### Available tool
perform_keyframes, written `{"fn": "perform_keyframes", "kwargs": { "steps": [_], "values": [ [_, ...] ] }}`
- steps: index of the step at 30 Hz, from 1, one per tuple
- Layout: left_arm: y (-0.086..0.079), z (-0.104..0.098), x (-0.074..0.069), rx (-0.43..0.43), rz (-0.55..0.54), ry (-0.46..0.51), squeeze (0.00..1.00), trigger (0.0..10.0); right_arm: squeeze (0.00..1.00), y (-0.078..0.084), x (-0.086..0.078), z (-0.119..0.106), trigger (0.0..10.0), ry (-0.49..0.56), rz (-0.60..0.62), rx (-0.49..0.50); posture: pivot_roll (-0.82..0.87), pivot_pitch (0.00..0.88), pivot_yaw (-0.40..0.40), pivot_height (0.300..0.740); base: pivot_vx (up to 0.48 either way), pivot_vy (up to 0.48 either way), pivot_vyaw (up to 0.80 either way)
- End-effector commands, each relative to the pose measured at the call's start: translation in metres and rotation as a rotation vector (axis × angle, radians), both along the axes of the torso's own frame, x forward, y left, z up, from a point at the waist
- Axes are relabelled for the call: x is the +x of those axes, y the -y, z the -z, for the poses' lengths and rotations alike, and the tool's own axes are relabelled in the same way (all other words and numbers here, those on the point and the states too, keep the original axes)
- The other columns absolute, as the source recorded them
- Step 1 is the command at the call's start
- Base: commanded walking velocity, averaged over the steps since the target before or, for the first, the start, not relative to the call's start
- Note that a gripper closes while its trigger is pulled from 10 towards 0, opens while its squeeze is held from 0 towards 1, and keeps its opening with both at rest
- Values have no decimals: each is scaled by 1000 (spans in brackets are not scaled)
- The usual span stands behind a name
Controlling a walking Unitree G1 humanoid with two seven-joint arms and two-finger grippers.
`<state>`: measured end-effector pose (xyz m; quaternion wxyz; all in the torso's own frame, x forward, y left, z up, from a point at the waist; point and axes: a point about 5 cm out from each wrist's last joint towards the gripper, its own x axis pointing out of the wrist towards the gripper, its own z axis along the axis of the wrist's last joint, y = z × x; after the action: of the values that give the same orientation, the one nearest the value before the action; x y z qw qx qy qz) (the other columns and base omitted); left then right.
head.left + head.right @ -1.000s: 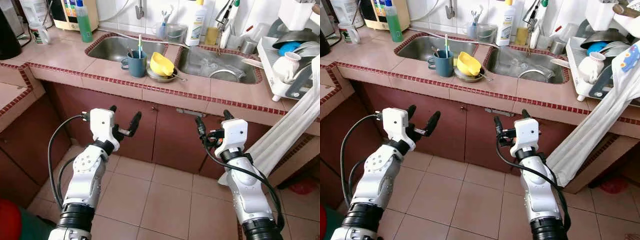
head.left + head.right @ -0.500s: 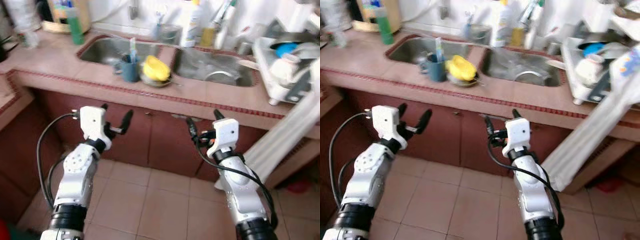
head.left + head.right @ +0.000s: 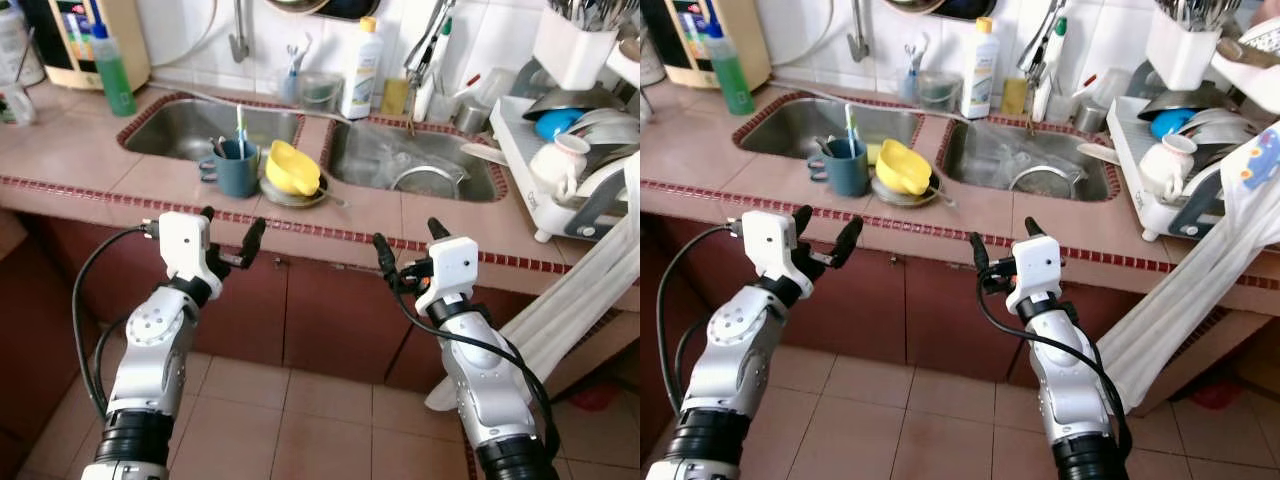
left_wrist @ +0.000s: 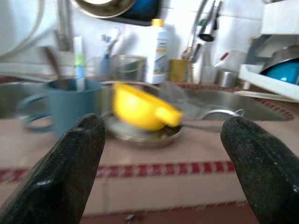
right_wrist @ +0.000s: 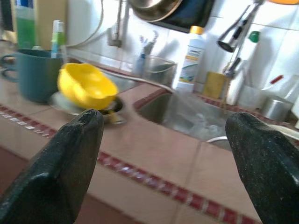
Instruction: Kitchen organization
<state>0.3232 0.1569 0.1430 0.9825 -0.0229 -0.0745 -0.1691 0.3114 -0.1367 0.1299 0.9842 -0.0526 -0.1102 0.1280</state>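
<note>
Left tool [image 3: 229, 234] spread before tiled counter [image 3: 150, 180], double sink [image 3: 400, 165].

yellow bowl [image 4: 140, 109] and blue mug [image 4: 65, 112] blurred; dish rack [image 3: 590, 160] cut off.

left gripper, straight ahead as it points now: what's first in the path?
Likely the yellow bowl on its metal plate, centred between the open left gripper fingers in the wrist view. The counter edge comes first if it runs low; depth unclear.

I see a yellow plastic bowl [image 3: 292, 168] tilted on a steel plate [image 3: 290, 195] at the counter's front edge, between the two sinks, a blue mug [image 3: 235, 169] just beside it.
</note>
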Motion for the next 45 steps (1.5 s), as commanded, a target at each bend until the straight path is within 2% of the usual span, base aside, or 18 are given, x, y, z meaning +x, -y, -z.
{"fn": "perform_keyframes", "kwargs": {
  "steps": [1,18,45],
  "values": [
    [7,-3,0,-1,19,7,0,10000,0,10,0,-4,10000,14,26,-1,-87,0,-53,740,382,0,0],
    [4,-4,-2,0,7,6,0,10000,0,8,0,-5,10000,14,14,-11,-81,0,-57,740,376,0,0],
    [1,-9,-4,-34,-10,35,0,10000,0,7,4,-9,10000,24,2,-24,-79,0,-65,740,0,0,0]
  ]
}}
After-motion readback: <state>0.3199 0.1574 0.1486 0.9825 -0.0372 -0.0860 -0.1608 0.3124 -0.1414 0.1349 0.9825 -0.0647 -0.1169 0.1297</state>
